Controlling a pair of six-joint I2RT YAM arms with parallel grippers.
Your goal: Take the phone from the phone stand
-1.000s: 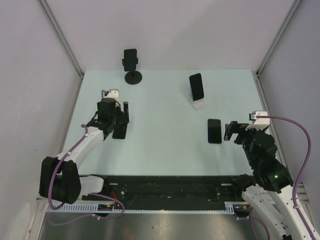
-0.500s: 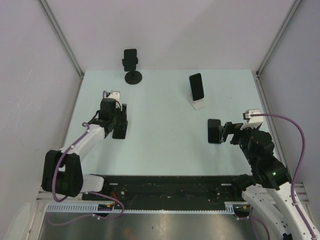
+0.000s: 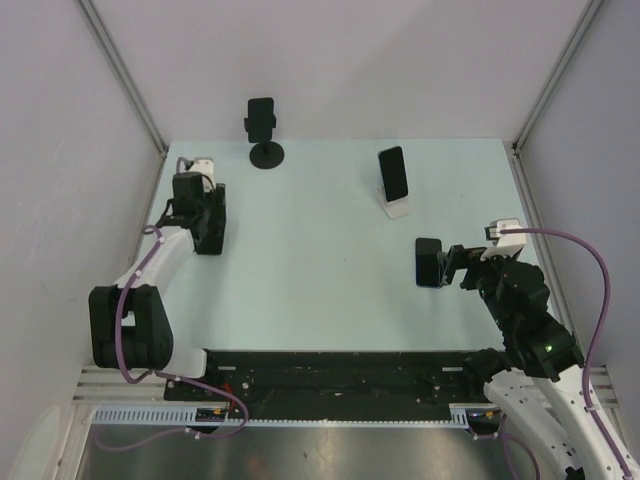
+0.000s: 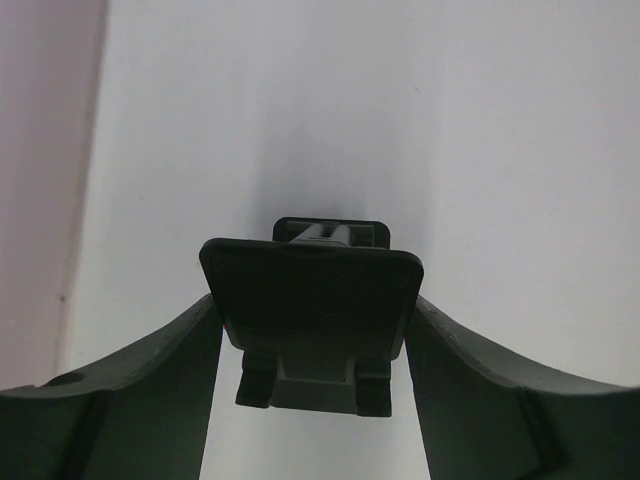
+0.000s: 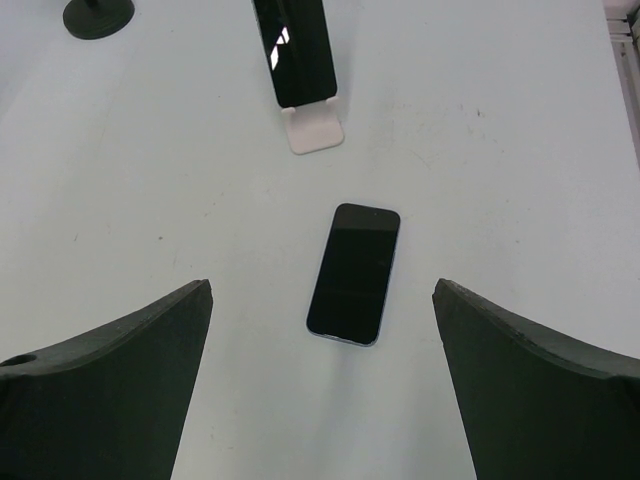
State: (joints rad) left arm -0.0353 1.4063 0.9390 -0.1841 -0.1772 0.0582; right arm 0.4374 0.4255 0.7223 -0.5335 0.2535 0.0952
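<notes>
Right gripper: jaws spread wide over a phone lying flat on the table, off the white stand. I judge it freed. The stand props a second phone. Left gripper pinches a black clip-backed plate, clear of the work.

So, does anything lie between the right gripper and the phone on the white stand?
Only a second phone, flat on the table just ahead of the right gripper; a raised approach likely clears it.

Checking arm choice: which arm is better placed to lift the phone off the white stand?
Probably right: the right hand is open and faces that phone; the left hand grips a dark object.
</notes>
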